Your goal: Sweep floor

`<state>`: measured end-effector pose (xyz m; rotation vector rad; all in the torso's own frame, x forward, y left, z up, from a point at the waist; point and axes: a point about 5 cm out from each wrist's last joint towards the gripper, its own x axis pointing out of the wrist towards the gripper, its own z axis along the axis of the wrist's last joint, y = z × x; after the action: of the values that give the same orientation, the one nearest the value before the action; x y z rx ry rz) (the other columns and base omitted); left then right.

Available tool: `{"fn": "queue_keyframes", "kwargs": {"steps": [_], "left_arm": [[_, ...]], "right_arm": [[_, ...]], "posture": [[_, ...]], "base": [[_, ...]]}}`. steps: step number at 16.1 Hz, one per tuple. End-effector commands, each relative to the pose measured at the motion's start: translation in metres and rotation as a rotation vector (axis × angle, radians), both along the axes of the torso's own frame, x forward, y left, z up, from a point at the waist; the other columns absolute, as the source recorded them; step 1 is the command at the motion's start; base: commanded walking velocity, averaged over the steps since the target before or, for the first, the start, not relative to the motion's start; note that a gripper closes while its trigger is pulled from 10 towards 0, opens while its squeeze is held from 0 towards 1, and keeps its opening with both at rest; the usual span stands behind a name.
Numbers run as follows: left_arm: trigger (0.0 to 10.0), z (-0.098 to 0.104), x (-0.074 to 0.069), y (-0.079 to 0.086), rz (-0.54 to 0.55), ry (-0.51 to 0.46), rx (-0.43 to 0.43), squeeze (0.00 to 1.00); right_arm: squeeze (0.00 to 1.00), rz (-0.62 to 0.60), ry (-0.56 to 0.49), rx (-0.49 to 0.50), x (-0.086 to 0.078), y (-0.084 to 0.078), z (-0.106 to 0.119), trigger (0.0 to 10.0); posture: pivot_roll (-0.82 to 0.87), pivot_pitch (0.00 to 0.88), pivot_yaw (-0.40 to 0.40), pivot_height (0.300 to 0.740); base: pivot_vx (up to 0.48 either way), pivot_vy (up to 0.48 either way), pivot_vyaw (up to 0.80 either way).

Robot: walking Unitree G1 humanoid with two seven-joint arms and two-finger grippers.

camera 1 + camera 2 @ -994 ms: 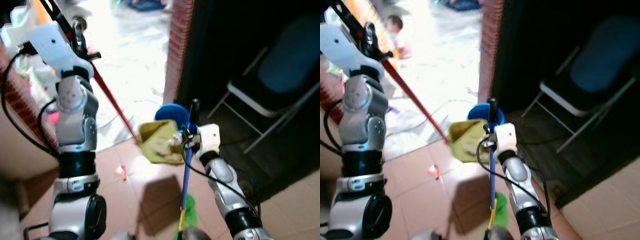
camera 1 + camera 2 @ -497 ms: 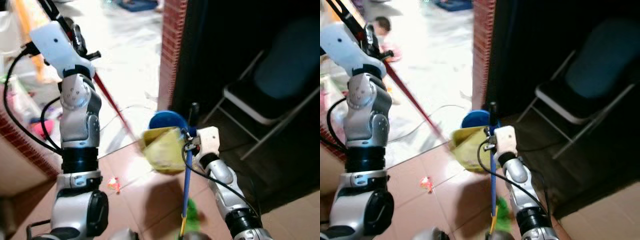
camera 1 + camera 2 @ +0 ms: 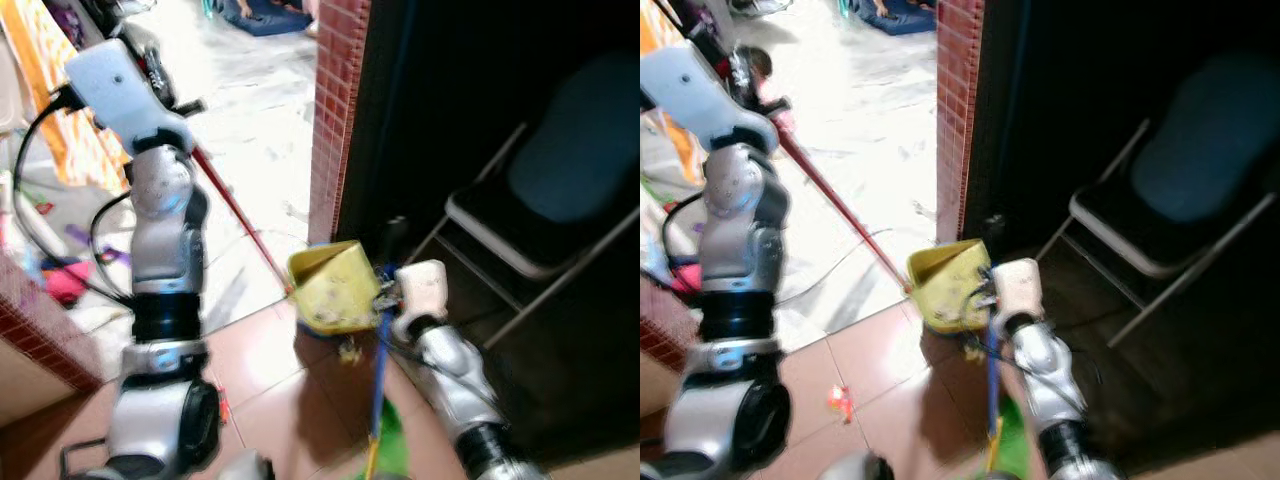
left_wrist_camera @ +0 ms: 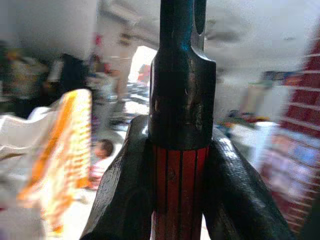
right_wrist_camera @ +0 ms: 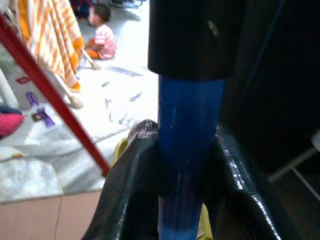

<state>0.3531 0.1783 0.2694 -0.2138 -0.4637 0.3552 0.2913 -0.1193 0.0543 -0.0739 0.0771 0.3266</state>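
Beside the brick pillar (image 3: pixel 335 110), the yellow dustpan (image 3: pixel 335 290) hangs tilted on its red handle (image 4: pixel 178 192), left gripper (image 4: pixel 177 200) fingers clamped on it; right gripper (image 5: pixel 182 200) fingers clamp the blue broom handle (image 5: pixel 187 135). Level the pan so litter stays in.

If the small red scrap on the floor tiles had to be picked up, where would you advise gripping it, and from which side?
Judging by its pose, grip the red scrap across its narrow middle, coming straight down from above. It lies flat and low on a bare tile, apart from the yellow dustpan, so a sideways approach finds no edge. Both claws hold handles, so one must free up first.
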Motion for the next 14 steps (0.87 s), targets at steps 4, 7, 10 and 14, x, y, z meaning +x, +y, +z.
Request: {"fn": "queue_keyframes", "kwargs": {"steps": [4,7,10,14], "left_arm": [[10.0,0.024,-0.002,-0.011,0.018,-0.116,0.042,0.00],[10.0,0.022,0.000,-0.015,0.049,-0.113,0.057,0.00],[10.0,0.021,-0.001,-0.027,0.042,-0.142,0.111,0.00],[10.0,-0.004,0.003,-0.053,-0.044,-0.103,0.129,0.00]], "right_arm": [[0.00,-0.017,-0.058,-0.021,0.007,-0.009,0.013,10.0],[0.00,-0.019,-0.058,-0.026,0.007,-0.010,0.013,10.0],[0.00,-0.022,-0.061,-0.029,0.007,-0.011,0.014,10.0],[0.00,-0.023,-0.064,-0.033,0.007,-0.011,0.014,10.0]], "posture": [[-0.06,0.000,-0.002,0.740],[-0.07,0.000,-0.004,0.740],[-0.08,0.000,-0.005,0.740],[-0.09,0.000,-0.004,0.740]], "base": [[0.472,0.000,0.00],[0.361,0.000,0.00],[0.000,0.000,0.00],[0.000,0.000,0.00]]}}
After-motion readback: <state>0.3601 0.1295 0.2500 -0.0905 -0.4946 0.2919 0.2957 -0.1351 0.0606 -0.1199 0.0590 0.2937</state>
